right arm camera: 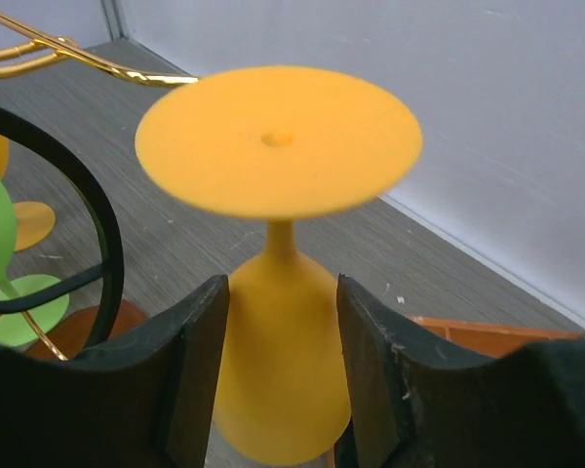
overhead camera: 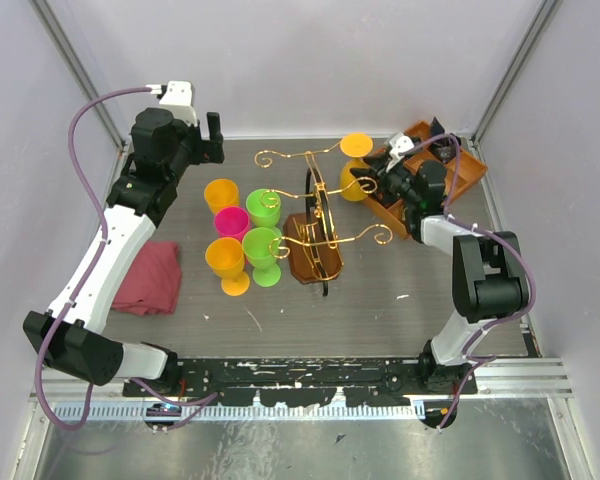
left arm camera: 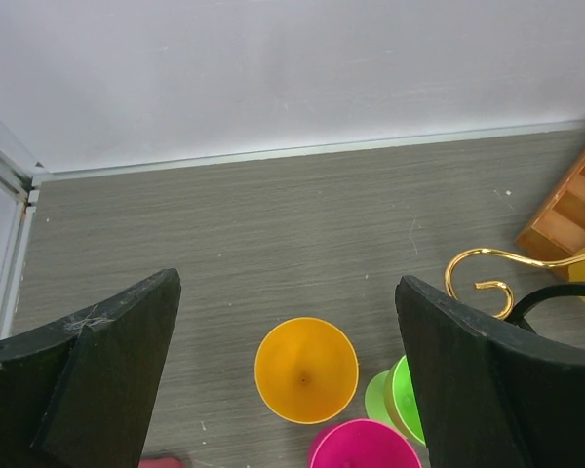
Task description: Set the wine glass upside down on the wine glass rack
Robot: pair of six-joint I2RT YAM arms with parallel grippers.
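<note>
My right gripper (right arm camera: 281, 322) is clamped on the bowl of the orange wine glass (right arm camera: 278, 146), foot up, just beside the far right gold arm of the rack (overhead camera: 316, 215). My worry is that the wide foot snags that curl, or the tapered bowl slips between the pads (right arm camera: 200, 370) — either could tip the rack. The tray (overhead camera: 460, 170) crowds in behind; bare table lies nearer me. The left gripper (left arm camera: 288, 292) hangs wide open and empty, beyond the plastic cups (overhead camera: 242, 235).
</note>
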